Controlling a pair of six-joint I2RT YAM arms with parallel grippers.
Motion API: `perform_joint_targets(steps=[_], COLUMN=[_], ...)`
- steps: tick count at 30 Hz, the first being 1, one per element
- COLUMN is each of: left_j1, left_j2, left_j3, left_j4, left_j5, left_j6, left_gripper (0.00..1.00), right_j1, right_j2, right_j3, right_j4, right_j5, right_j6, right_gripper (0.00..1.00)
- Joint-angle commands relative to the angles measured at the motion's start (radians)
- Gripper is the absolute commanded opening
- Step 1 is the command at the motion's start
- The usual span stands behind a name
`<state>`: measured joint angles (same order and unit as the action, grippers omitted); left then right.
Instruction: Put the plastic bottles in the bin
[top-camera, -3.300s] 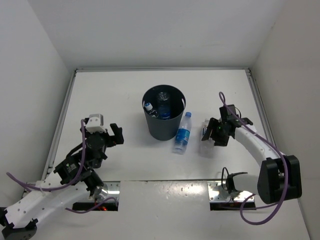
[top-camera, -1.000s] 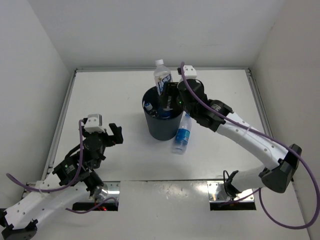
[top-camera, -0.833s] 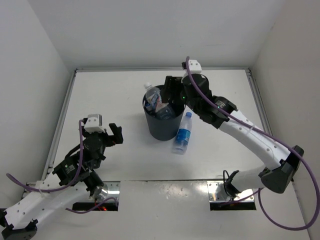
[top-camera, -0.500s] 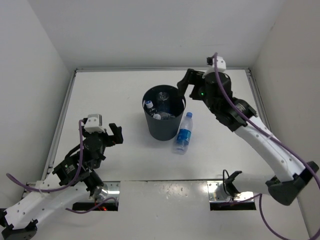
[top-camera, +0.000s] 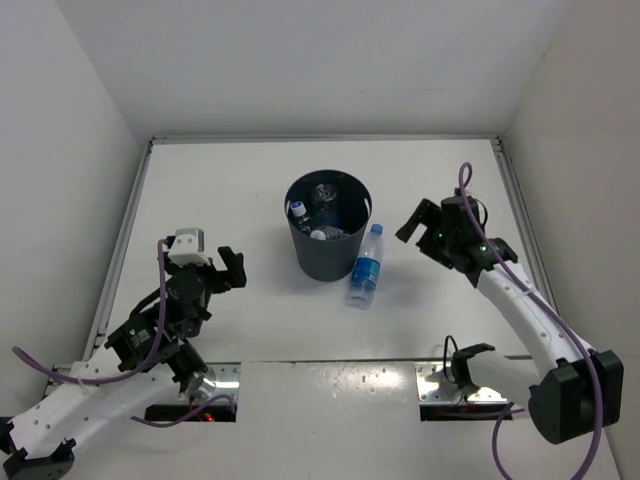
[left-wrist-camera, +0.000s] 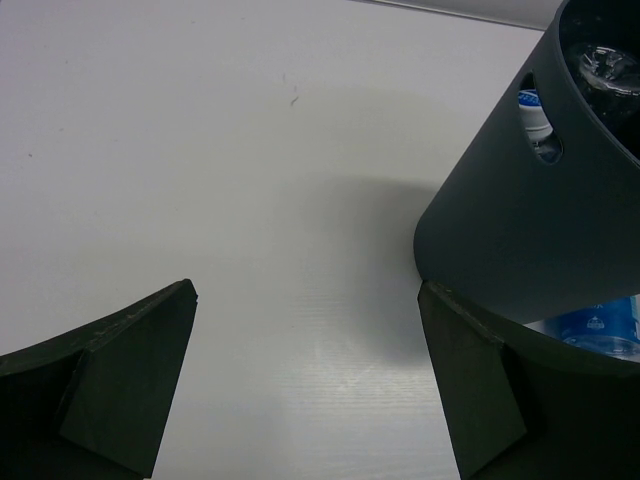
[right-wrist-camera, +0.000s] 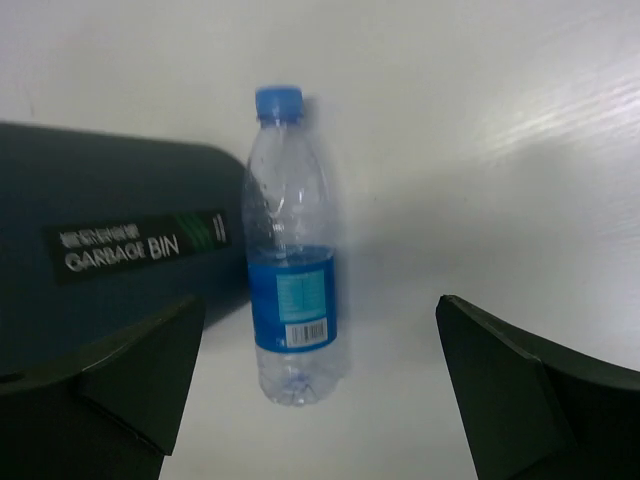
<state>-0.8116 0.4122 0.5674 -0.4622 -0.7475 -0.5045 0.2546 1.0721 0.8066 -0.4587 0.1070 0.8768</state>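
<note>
Top external view: the left gripper (top-camera: 232, 268) gapes empty, the bin (top-camera: 327, 255) to its right; one blue-labelled bottle (top-camera: 365, 268) lies on the bench (top-camera: 250, 190) beside the bin, ahead of the right gripper (top-camera: 420, 225), spread and empty. Light, slick, crushable, it probably wants a gentle pinch across the label.

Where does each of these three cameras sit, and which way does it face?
Top external: fixed above and behind the arms, looking down at the table; both arms show.
Left wrist: on the left arm, facing the bin side-on across the table; the open left gripper frames bare table.
Right wrist: on the right arm, looking down at the bottle lying beside the bin; the open right gripper shows.
Shared: both wrist views see the bin.
</note>
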Motion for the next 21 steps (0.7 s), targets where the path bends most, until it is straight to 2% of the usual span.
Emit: perform_joint_targets(steps=[1, 8, 11, 21], left_j1=[0.005, 0.005, 0.005, 0.005], left_j2=[-0.006, 0.004, 0.004, 0.013], left_j3=[0.017, 0.017, 0.017, 0.017], left_j4=[0.028, 0.028, 0.028, 0.028], left_j5=[0.000, -0.009, -0.009, -0.018], left_j6=[0.014, 0.014, 0.014, 0.014], left_gripper=[1.00, 1.00, 1.00, 1.00], right_j1=[0.012, 0.012, 0.012, 0.051], right_j2=[-0.006, 0.178, 0.239, 0.399], right_j3=[-0.052, -0.118, -0.161, -0.192], right_j4=[0.083, 0.158, 0.257, 0.354], right_j5=[-0.142, -0.343, -0.439, -0.495], right_j6=[0.037, 0.047, 0.057, 0.068], right_gripper=[0.99, 0.99, 0.99, 0.98])
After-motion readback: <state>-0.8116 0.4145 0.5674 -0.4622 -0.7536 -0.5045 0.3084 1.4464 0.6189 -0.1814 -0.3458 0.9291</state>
